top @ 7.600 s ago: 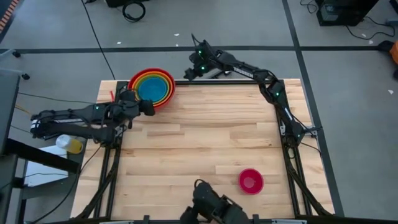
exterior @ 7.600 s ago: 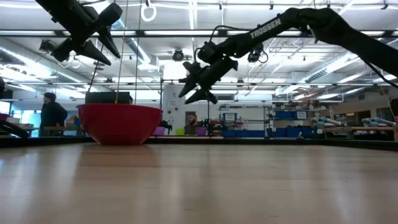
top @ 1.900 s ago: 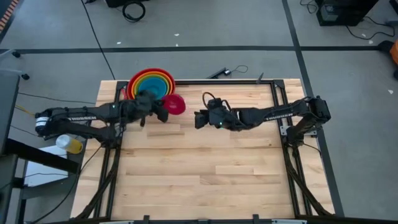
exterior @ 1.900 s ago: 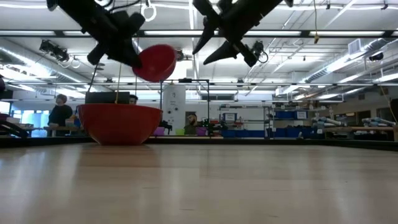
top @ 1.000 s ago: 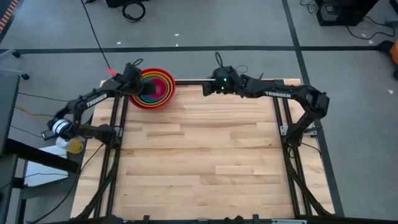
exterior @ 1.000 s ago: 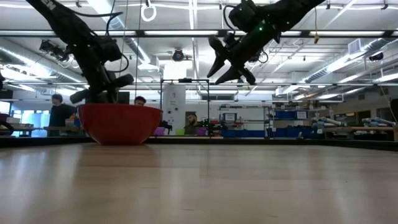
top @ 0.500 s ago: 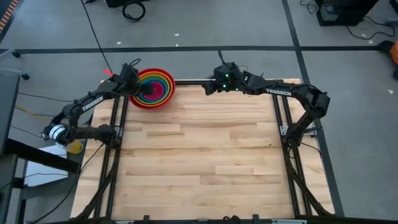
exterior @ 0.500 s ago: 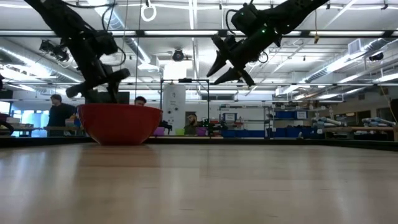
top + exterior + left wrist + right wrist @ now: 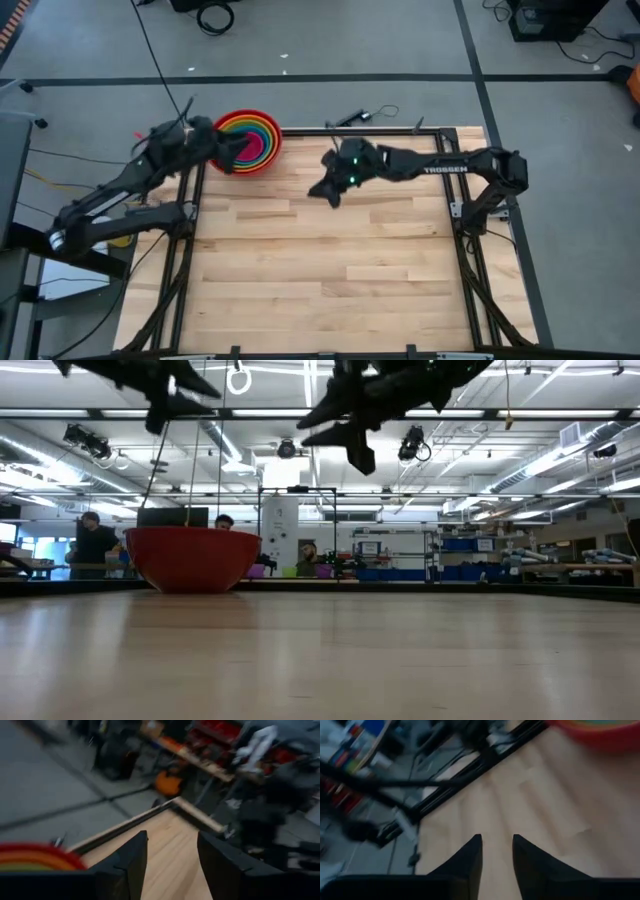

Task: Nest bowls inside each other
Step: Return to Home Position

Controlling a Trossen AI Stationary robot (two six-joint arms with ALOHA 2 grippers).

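Observation:
The bowls [image 9: 252, 140] sit nested at the table's far left corner, the red one outermost with orange, green, blue and pink rings inside; in the low view only the red wall [image 9: 192, 560] shows, its base on the table. My left gripper [image 9: 226, 150] hovers open high over the stack's left rim [image 9: 188, 384], with nothing between its fingers [image 9: 172, 862]. My right gripper [image 9: 325, 190] hangs open above the table's far middle [image 9: 345, 430], to the right of the bowls, also empty [image 9: 496, 851].
The wooden table [image 9: 330, 270] has black frame rails along its edges, with free room across its middle and near half. A yellow object [image 9: 117, 235] lies off the table at the left. People [image 9: 92, 542] stand in the room far behind.
My left gripper has risen from the bowls' rim, tipping up toward level. My right gripper has swung from the far edge toward the table's middle and turned. The nested bowls have stayed in place.

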